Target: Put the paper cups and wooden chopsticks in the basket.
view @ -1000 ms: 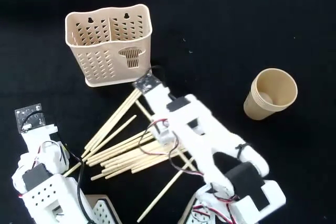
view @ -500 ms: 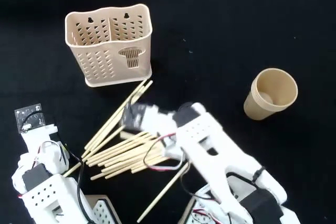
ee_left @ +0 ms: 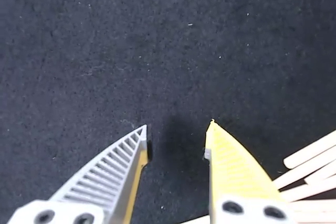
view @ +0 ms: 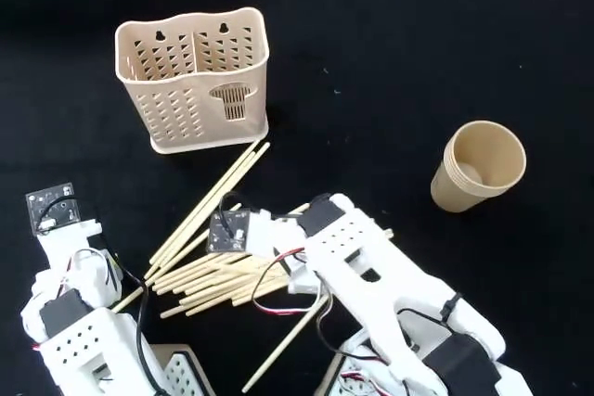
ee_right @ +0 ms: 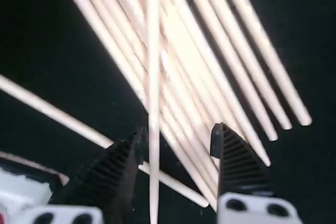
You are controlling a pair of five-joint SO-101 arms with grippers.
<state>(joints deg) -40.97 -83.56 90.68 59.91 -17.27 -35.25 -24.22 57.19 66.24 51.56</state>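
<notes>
1. High view: the right arm (view: pixel 371 275) stretches over a loose heap of pale wooden chopsticks (view: pixel 200 277) on the black table (view: pixel 390 62). Its tool end is down among them, with the fingers hidden under the wrist. The beige perforated plastic basket (view: pixel 192 76) stands upright well ahead of that tool. The nested brown paper cups (view: pixel 478 166) stand upright well off to its side, apart from the basket and the chopsticks. The left arm (view: pixel 65 303) sits beside the far end of the heap.
2. Left wrist view: the left tool (ee_left: pixel 178 125) hangs over bare table, its grey and yellow fingers apart with nothing between them. A few chopstick ends lie just outside the yellow finger.
3. Right wrist view: the right tool (ee_right: pixel 178 132) has its black fingers spread, straddling the fanned chopsticks. One single stick (ee_right: pixel 153 51) runs lengthwise through the gap, close against one finger. Whether the fingers touch any wood cannot be told.
</notes>
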